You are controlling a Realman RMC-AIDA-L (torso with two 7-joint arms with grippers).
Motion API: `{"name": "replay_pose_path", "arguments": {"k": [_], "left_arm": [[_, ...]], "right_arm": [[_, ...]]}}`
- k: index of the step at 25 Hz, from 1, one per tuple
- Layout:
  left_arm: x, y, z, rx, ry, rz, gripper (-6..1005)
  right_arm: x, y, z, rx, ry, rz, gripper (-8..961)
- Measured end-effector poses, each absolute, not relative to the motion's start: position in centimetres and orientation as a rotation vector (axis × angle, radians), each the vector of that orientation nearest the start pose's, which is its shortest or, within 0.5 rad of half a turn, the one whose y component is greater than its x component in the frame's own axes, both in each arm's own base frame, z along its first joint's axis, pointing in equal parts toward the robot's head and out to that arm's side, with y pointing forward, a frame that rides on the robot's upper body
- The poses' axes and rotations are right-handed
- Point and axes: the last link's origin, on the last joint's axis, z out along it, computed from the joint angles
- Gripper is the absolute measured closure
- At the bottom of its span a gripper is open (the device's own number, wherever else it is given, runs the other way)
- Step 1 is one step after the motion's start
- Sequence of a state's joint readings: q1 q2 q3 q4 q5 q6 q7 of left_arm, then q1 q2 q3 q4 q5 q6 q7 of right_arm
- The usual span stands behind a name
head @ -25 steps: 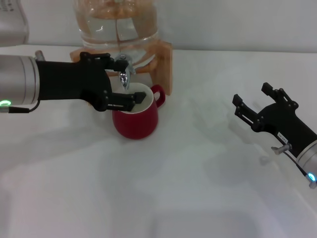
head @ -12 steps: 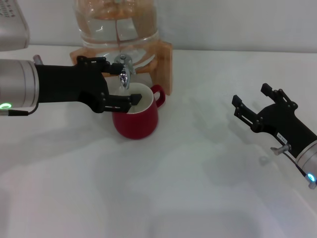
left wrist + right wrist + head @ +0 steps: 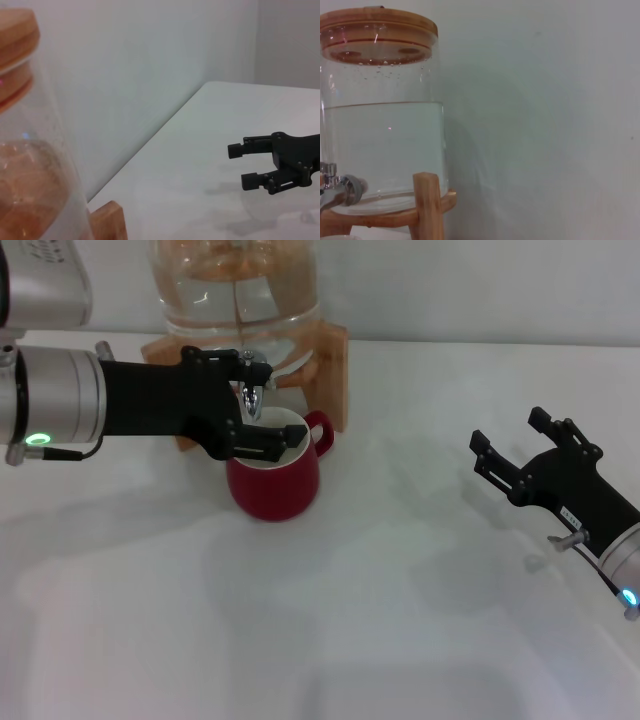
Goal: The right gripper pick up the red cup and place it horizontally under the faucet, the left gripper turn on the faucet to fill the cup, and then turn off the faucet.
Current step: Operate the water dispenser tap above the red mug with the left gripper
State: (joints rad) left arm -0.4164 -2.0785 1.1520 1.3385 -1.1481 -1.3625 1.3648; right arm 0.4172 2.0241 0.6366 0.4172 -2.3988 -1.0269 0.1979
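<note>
Red cup (image 3: 273, 480): upright on the white table (image 3: 380, 620), directly below the left gripper's lower finger, under the spout.
Faucet (image 3: 251, 390): chrome, between the fingers of the left gripper (image 3: 262, 405).
Left gripper: jaws apart, bracketing the faucet, one finger at the lever, one over the cup rim.
Right gripper (image 3: 512, 458): well away from the cup, fingers apart, holding nothing.
Water jug (image 3: 380, 145): behind the left gripper, on a wooden stand (image 3: 325, 365).

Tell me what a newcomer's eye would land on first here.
The red cup stands out on the white table, upright under the faucet of the water jug. The left gripper reaches in at the faucet, just above the cup's rim. The right gripper hangs open, far off to the right.
</note>
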Motion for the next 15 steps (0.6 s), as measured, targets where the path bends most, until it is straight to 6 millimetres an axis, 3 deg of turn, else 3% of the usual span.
{"name": "replay_pose_path", "arguments": {"k": [15], "left_arm": [[-17.68, 35.52, 3.38, -2.711, -0.279, -0.304, 151]], "right_arm": [[27.61, 32.3, -6.75, -1.944, 0.546, 0.808, 112]]}}
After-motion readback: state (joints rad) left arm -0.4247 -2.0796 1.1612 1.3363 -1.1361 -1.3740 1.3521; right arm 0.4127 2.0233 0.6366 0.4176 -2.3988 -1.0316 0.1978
